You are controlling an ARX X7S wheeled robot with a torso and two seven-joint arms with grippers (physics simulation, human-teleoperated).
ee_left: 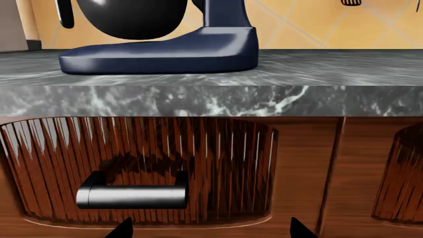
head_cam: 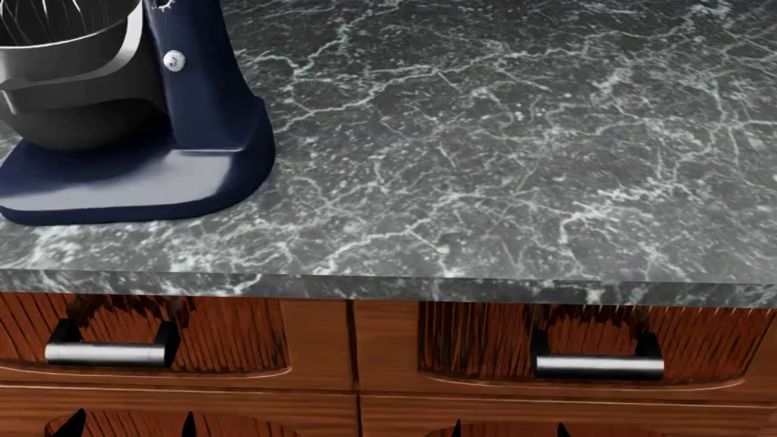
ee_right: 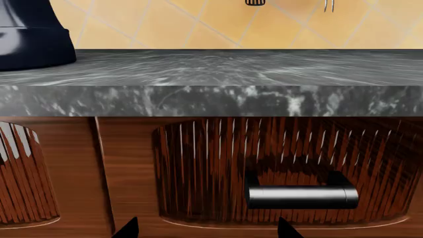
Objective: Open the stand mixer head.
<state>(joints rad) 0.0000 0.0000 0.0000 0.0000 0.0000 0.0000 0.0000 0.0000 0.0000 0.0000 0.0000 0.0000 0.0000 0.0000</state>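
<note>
Mixer sits at the left of the counter (head_cam: 510, 182), navy base (head_cam: 134, 182) and column (head_cam: 195, 64) in the head view, dark bowl (head_cam: 67, 82) to the left of the column. The stand mixer head itself is out of frame in all three views, above the top edge; you only see a bit of whisk wire in the bowl.

Risks from here:
- Both arms are low, in front of the drawers. Raise straight up and you may clip the counter's front edge.
- With the head unseen, you'd reach blind. Tilt the camera up first.
- Push on the column or bowl instead of the head and the whole mixer may slide.

Tools: left tool (ee_left: 208, 229) and right tool (ee_right: 205, 228) show only as dark fingertip points, set wide apart, so I read both as open. Nothing held or touched. The left one faces the left drawer handle (ee_left: 132, 196), the right one the right drawer handle (ee_right: 300, 196).
</note>
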